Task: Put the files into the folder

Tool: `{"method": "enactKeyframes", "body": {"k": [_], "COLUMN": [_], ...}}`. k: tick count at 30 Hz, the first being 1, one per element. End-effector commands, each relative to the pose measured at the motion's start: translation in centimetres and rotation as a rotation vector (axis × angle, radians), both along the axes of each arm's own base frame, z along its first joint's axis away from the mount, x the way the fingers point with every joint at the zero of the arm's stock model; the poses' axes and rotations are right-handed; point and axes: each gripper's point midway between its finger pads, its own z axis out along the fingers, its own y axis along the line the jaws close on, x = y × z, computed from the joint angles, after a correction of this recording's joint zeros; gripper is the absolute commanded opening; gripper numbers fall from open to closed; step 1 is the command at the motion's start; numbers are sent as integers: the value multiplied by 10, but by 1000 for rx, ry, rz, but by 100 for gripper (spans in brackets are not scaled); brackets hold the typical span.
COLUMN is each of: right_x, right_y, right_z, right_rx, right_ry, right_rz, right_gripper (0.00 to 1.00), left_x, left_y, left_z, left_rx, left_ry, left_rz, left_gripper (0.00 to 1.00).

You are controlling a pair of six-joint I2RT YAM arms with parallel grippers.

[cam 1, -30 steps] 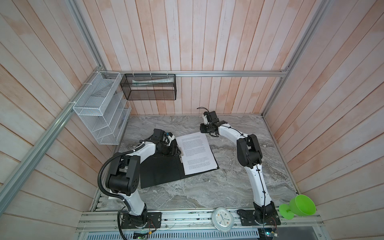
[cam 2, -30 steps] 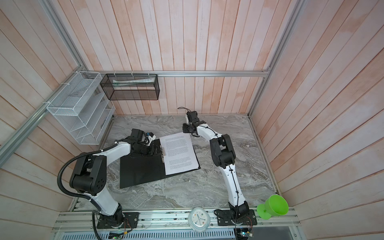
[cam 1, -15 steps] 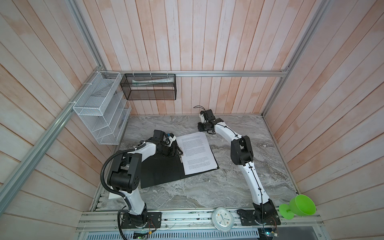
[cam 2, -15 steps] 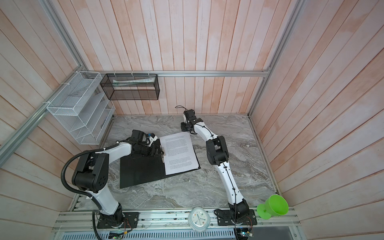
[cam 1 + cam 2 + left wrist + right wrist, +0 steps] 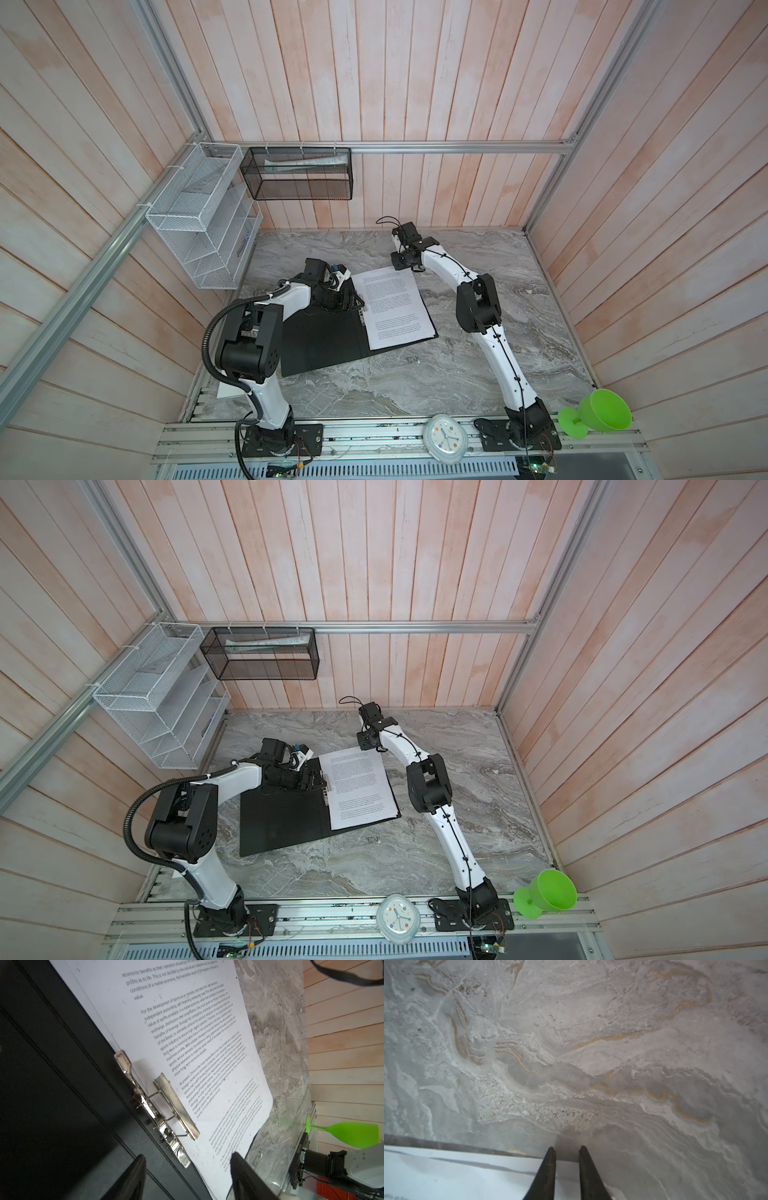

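1 thin stack of files [image 5: 392,307], flat on the black inner leaf of the open folder [image 5: 320,345], on the side nearer the right arm. Long edge tucked along the metal clip [image 5: 176,1105] at the spine. Placing: done, by the look of it. Cannot tell from the left wrist view whether the clip bar presses the sheets or stands just above them; throws a shadow on the page, so possibly raised.

Left to do, as judged: 2 things, clamping if not yet clamped, then folding the bare leaf over.

Left gripper [image 5: 188,1155] spread wide and empty, hanging over the spine just beside the end of the clip. Right gripper [image 5: 566,1148] narrowly parted, grasping nothing, poised at the far edge of the sheets where paper gives way to table [image 5: 612,1032].

Edges: sheet margins nearly flush with the folder's outer rim, only a thin dark strip showing past them in the right wrist view. Little slack for sideways slip.

Room: plenty of bare marble toward the near side and beyond the right arm. Less on the bare leaf, with the left forearm lying across its far end in both top views; needs clearing before any fold. White wire rack [image 5: 199,220] and black mesh basket [image 5: 297,174] up on the walls, well apart from the folder.
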Motion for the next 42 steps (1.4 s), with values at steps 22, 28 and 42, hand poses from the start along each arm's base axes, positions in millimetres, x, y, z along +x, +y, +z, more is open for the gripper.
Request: {"method": "enactKeyframes", "body": {"k": [22,28,42], "right_x": [5,3,-20], "right_y": [17,28,48], "right_z": [63,32,15], "right_rx": [123,181,256], "right_ry": [-68,15,126], "right_rz": [6,14,89], "right_gripper": [24,23,23], "left_x": [12,17,55], "left_y": [3,3,21], "left_z": [3,9,24], "left_rx": [5,-21,-78], "left_ry": [-32,-35,-33], "left_rz": [-37,-18,103], "left_gripper": [67,67,67]}}
